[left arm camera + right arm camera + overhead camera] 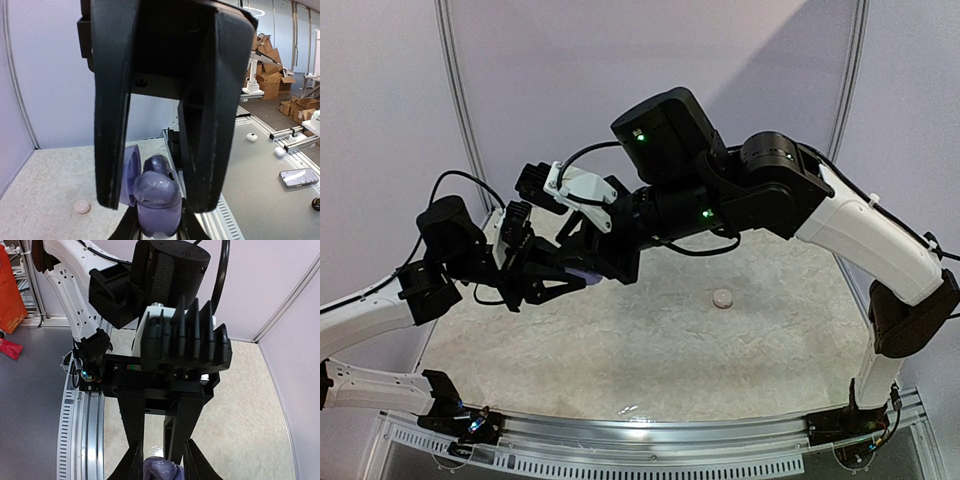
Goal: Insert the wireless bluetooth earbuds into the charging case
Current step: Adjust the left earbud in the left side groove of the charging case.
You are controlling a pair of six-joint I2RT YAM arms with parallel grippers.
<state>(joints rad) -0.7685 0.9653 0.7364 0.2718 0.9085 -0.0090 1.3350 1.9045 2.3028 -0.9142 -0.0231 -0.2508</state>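
The charging case [157, 205], pale lavender, is held above the table, and my left gripper [159, 229] is shut on its lower body. Its lid [134, 165] is swung open to the left. A dark rounded shape [159, 164] sits in the case's open top; I cannot tell what it is. The right gripper's black fingers [112, 125] straddle the case from above, close against both sides. In the right wrist view only a small part of the case [161, 471] shows between the fingertips of my right gripper [164, 466]. Both grippers meet at the left of the table [578, 268]. One pale round object lies alone on the table.
The table has a beige speckled top [650, 350] with a metal rail [650, 440] along its near edge. Lavender partition walls [400, 120] stand behind and to the left. Past the table's side is a grey bench with a phone [298, 176] and small parts.
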